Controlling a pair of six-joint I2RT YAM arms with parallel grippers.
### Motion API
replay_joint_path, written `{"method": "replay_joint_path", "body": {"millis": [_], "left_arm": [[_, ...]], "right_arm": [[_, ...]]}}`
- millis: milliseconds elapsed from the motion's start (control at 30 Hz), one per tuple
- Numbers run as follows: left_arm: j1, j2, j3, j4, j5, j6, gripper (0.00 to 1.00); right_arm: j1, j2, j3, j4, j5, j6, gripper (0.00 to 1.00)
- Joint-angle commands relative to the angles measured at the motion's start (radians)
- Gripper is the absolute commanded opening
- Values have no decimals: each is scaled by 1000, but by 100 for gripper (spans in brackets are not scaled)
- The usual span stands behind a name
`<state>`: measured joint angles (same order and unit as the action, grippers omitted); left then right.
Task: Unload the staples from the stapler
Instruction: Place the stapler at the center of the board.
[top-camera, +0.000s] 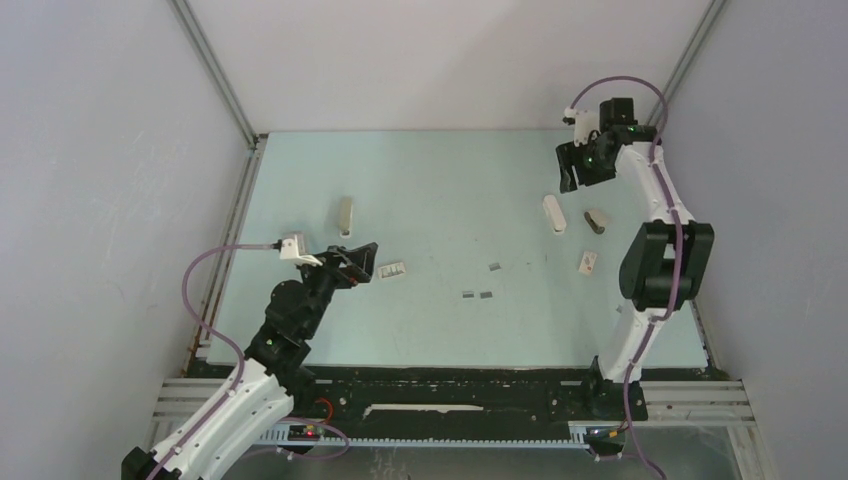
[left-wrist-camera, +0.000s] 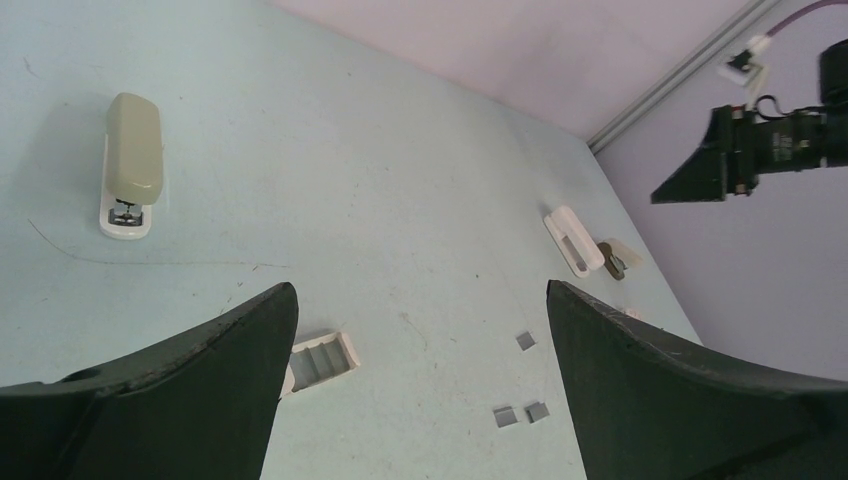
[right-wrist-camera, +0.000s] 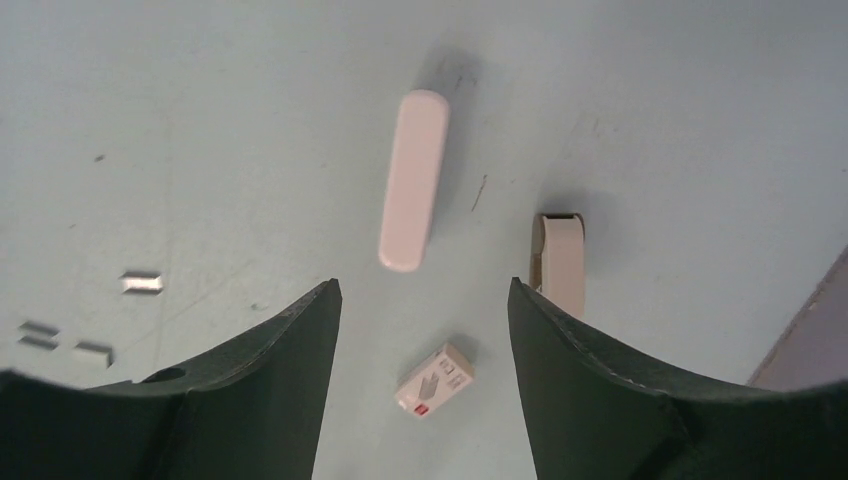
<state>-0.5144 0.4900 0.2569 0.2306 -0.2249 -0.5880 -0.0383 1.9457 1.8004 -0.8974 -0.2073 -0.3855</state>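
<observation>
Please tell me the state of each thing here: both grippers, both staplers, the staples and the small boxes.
left gripper: open, empty.
right gripper: open, empty, above the stapler.
stapler: lying flat on the table, not held.
staples: loose on the table, outside the stapler.
beige stapler: closed, resting on its base.
white tray: open side up.
printed box: lying flat.

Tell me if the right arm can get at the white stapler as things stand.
Probably yes. The right gripper hangs open above the stapler, which lies bare on the table. The box and the beige piece lie beside it, apart, not over it.
</observation>
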Motion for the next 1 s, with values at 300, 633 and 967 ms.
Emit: {"method": "replay_joint_path", "body": {"millis": [300, 633, 967], "left_arm": [[5, -14, -8, 58, 8, -21, 100], [5, -1, -13, 87, 18, -38, 100], [5, 11, -13, 106, 29, -58, 100]], "right_arm": [[-88, -383, -216, -135, -323, -166, 71], [-280, -557, -385, -292, -409, -336, 71], [-501, -550, -421, -435, -444, -541, 71]]}}
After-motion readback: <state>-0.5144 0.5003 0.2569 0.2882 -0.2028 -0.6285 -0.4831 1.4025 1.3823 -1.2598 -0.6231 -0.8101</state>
